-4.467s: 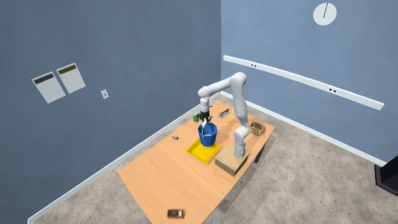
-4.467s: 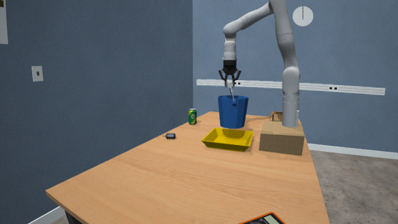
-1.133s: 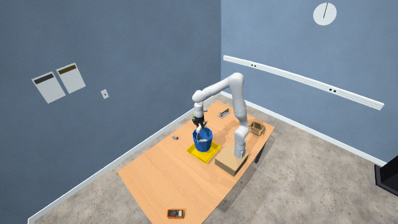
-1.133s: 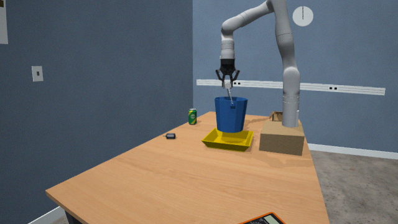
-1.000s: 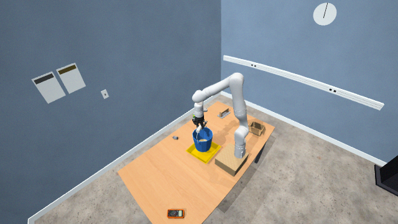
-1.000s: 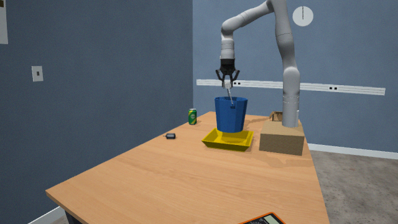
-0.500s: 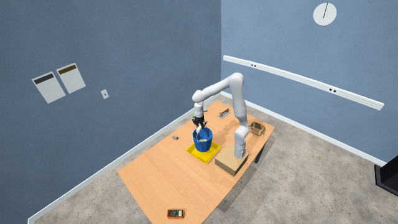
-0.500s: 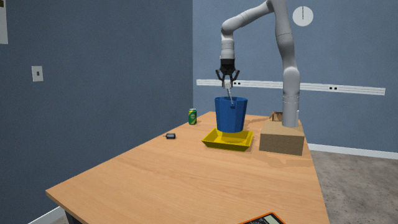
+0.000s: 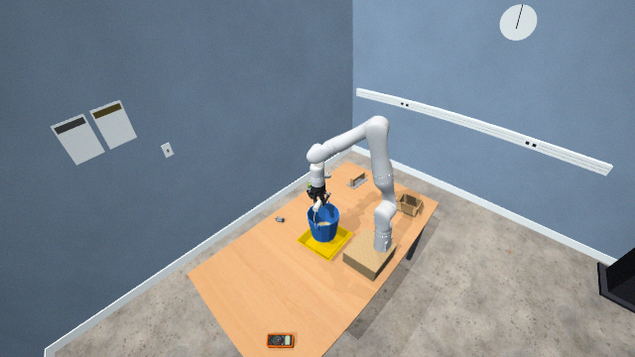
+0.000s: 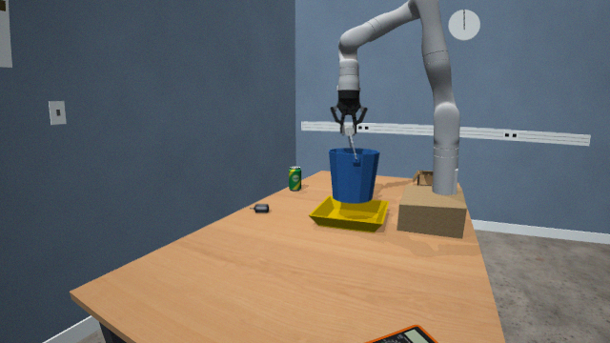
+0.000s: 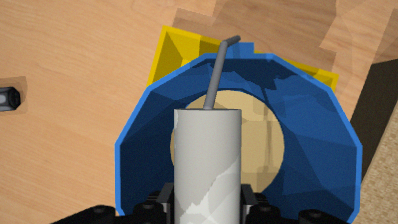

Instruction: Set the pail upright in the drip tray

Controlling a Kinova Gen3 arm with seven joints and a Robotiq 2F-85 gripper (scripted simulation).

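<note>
My gripper (image 10: 349, 125) is squeezed shut on the pale grip of the handle (image 11: 206, 160) of the blue pail (image 10: 354, 178), so the pail hangs under it by its thin wire. The pail is upright and sits right over the yellow drip tray (image 10: 334, 221). From the side, its bottom looks just above the tray's floor, with a dark shadow under it, so I think it is not resting yet. From the wrist camera the tray pokes out past the pail's far side, so the pail may sit a bit toward the near part of the tray. I am in the lowering step. Next I should go straight down, slowly, until the whole bottom sits flat on the tray floor, and only then let go. The tray is on a wooden table (image 10: 238, 276). Just beside the tray is the tan block (image 10: 431, 214) that my arm stands on. Past the tray, near the wall, is a green can (image 10: 294, 178). A small dark thing (image 10: 261, 208) lies on the can's side of the tray. Far from the tray, at the table's near edge, is an orange meter (image 9: 280, 340). The walls are blue, with a round clock (image 9: 518, 22) up high.
</note>
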